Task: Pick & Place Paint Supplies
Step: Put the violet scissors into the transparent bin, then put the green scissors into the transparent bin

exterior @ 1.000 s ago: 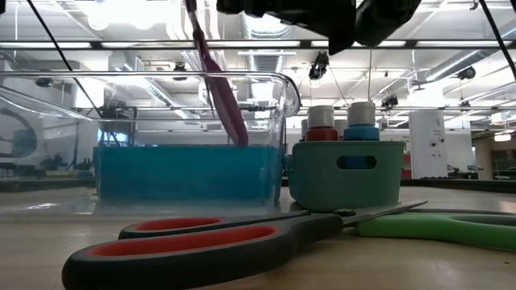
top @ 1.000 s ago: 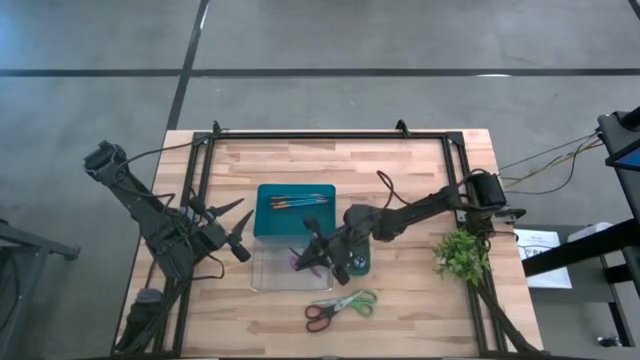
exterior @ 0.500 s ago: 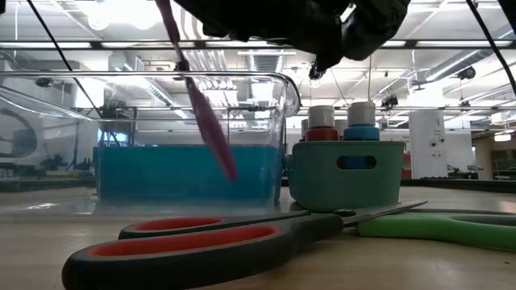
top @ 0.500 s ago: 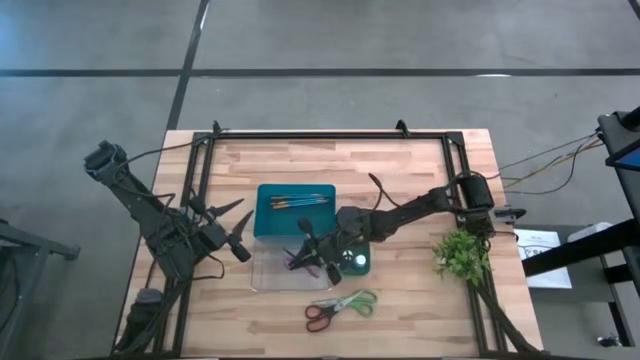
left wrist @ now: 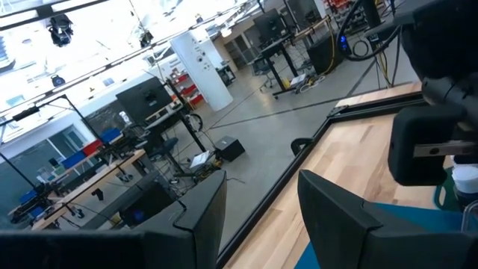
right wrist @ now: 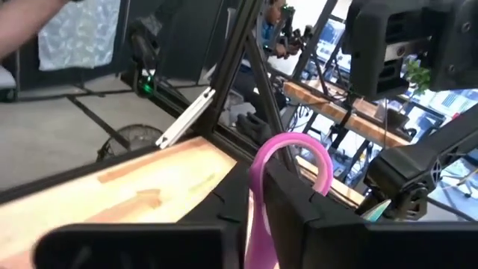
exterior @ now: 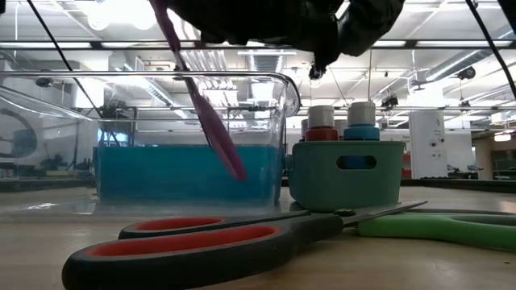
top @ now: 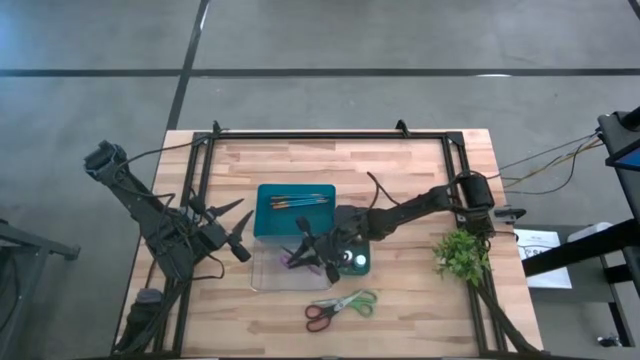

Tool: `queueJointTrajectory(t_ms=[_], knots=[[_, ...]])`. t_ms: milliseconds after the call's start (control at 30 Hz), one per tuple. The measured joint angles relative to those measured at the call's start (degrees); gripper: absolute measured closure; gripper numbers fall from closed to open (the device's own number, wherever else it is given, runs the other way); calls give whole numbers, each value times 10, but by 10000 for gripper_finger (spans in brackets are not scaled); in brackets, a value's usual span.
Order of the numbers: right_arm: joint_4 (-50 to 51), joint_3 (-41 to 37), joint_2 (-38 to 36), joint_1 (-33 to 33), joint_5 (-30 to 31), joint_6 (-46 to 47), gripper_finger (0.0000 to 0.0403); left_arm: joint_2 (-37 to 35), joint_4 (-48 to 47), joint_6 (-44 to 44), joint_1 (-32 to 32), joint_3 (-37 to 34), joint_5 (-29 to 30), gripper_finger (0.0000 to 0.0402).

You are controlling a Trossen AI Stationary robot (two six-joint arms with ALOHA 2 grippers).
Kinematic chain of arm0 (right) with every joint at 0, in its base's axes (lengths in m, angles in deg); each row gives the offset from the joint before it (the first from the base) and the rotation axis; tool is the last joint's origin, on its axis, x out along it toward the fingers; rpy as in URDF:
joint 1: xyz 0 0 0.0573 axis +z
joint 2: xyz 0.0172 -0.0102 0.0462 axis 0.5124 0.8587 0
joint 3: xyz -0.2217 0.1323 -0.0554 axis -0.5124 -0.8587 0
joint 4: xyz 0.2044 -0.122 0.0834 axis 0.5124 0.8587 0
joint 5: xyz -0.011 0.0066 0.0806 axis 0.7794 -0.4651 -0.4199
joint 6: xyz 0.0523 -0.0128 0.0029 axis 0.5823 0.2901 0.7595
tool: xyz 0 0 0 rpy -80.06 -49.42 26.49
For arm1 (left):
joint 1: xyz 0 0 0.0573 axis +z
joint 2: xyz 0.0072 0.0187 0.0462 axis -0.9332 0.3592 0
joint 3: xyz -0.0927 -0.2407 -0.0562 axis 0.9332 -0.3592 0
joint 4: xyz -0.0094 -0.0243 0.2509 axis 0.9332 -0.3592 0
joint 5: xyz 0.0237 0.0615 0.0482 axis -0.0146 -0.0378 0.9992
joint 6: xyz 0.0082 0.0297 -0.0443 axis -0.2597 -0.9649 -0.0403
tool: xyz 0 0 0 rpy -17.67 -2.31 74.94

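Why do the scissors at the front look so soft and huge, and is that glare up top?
Low view: the red-green scissors lie closest to the lens, out of focus and enlarged; the ceiling lights blow out white. Right wrist view: the purple scissors look fairly sharp. High view: even light, faint shadows.

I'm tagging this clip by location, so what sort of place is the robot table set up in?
Probably a large open lab or workshop: rows of ceiling strip lights overhead, workbenches with monitors beyond the table, and a bare grey concrete floor around it.
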Motion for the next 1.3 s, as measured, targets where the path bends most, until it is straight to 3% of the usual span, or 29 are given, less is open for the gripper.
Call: queueJointTrajectory(t_ms=[233,400,1033,1300], knots=[[4,0,-2,-2,2,15,268,0,0,0,0,0,0,229],[8,-1,-2,-1,16,25,228,0,0,0,0,0,0,229],[53,-19,-70,3,32,40,221,0,0,0,0,0,0,229],[170,-30,-154,29,32,47,220,0,0,-1,0,0,0,229]])
